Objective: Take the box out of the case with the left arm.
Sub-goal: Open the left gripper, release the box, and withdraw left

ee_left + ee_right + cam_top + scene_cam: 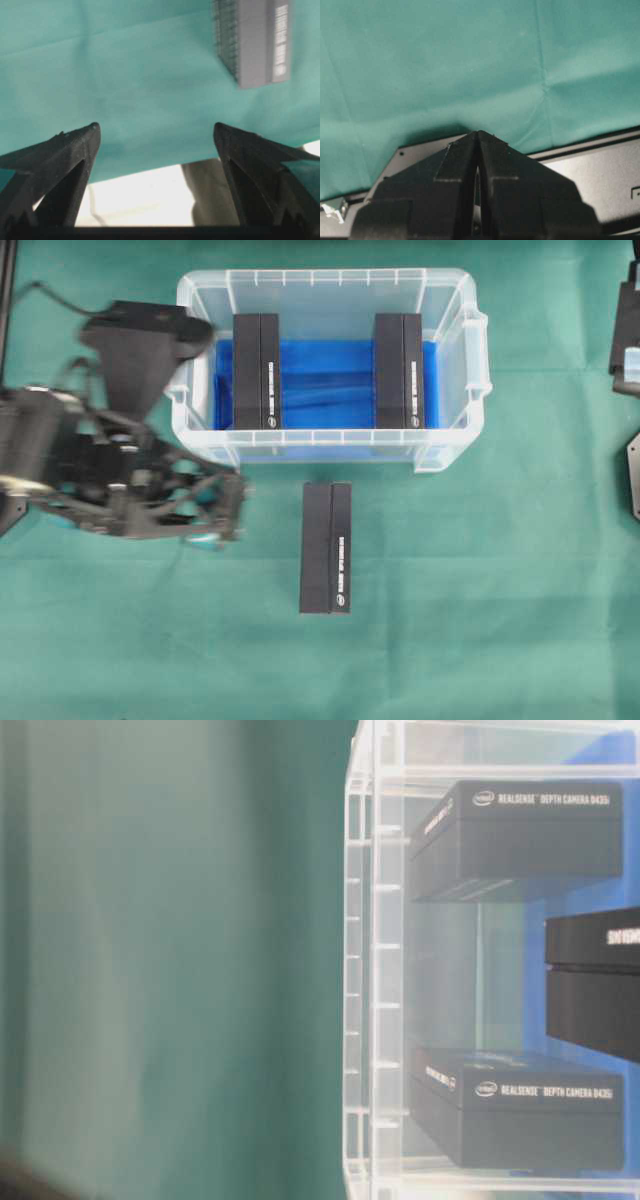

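A green cloth (480, 620) covers the whole table, with wide bare stretches below and to both sides of the case (450, 455). The case sits at top centre, its long side running left to right, a blue lining (325, 380) on its floor. Two black boxes (256, 371) (399, 371) stand in it, one towards each end, with an open gap between them.

A third box (326, 547) lies out on the cloth just below the case's near wall, apart from it, its long axis pointing straight away from that wall. The left arm (60, 465) hangs over the cloth at the case's left corner, its gripper (157, 137) spread wide and holding nothing, well left of the outside box. The right gripper (478, 137) has its tips pressed together over bare cloth.

Through the clear wall the boxes read "RealSense Depth Camera D435", the last characters perhaps blurred, beside a small oval logo.
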